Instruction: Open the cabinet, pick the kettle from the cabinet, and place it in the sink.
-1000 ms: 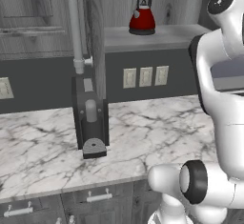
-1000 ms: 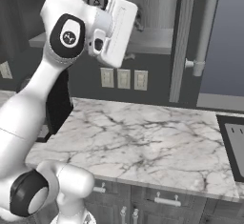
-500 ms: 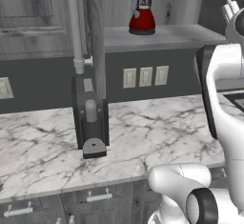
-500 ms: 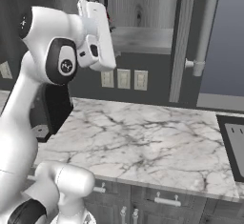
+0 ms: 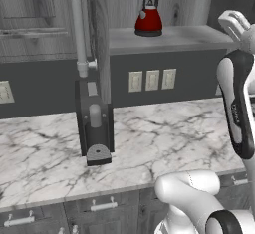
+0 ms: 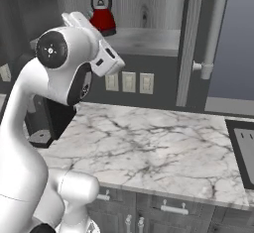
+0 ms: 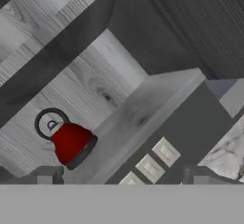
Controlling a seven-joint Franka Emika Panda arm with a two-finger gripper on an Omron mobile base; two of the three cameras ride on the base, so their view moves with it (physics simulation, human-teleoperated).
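Hand view puts the two dark tips of the gripper (image 7: 121, 179) at its bottom edge, spread wide apart with nothing between them, and past them the red kettle (image 7: 70, 142) sits upright on the grey wood shelf of the opened cabinet (image 7: 138, 111), well clear of the fingers. Left base view has the white marble counter (image 5: 164, 143) nearest, a dark appliance (image 5: 94, 128) standing on it below the swung-out cabinet door with its long silver bar handle (image 5: 77, 26), and farther back the kettle on the shelf above three wall switches (image 5: 152, 80). Right base view shows a corner of the black sink (image 6: 243, 150) at the counter's right edge, well apart from the kettle.
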